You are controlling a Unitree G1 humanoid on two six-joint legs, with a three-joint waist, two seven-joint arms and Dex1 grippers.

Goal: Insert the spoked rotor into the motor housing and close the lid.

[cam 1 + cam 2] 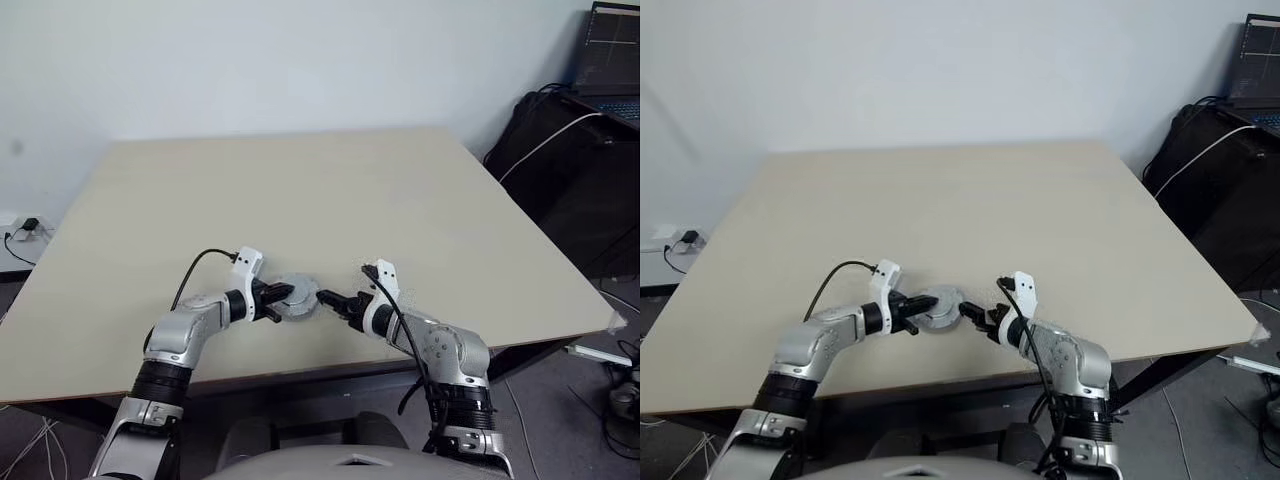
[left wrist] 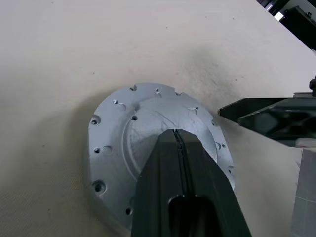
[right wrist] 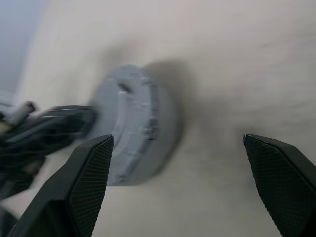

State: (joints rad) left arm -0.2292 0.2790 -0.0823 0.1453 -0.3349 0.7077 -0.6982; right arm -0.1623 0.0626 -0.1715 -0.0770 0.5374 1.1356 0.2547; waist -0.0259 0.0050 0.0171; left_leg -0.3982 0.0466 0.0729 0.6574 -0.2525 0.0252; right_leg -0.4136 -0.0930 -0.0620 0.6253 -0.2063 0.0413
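Observation:
A round grey metal lid (image 2: 123, 128) with small holes round its rim lies flat near the table's front edge (image 1: 302, 298). From the side it tops a thicker round grey body (image 3: 136, 123). The motor housing's windings and the spoked rotor are hidden. My left gripper (image 1: 284, 295) is shut, and its joined fingertips (image 2: 176, 140) lie over the middle of the lid. My right gripper (image 1: 334, 301) is open just to the right of the lid, level with it, nothing between its fingers (image 3: 89, 177). It shows as well in the left wrist view (image 2: 256, 116).
The beige table (image 1: 300, 190) stretches bare beyond the lid. Its front edge runs just under both arms. To the right stand a dark case with a laptop (image 1: 610, 60) and cables. A wall socket (image 1: 25, 228) sits at the left.

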